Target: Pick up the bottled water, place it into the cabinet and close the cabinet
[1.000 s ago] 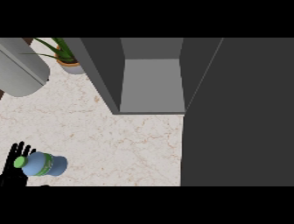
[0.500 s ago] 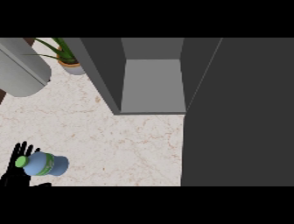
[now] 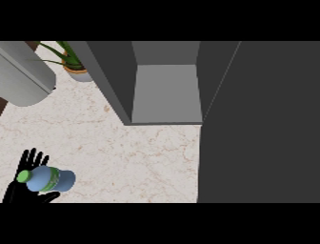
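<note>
We log L hand [image 3: 21, 194] low left, wrist cut off; fingers straight, holding nothing we can confirm. Palm hidden by bottle [image 3: 49, 179]; cabinet [image 3: 166, 90] open.

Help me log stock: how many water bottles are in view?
1: a water bottle on the counter, lower left, against the left robot hand. Others could hide behind the cabinet door.

**One head view, aimed steeply down.**
You look from the robot's head almost straight down onto the counter [image 3: 135, 157], near enough that the open cabinet [image 3: 166, 90] and the dark panel [image 3: 275, 124] beside it fill the top and right; the left hand [image 3: 15, 191] enters at the lower left edge.
</note>
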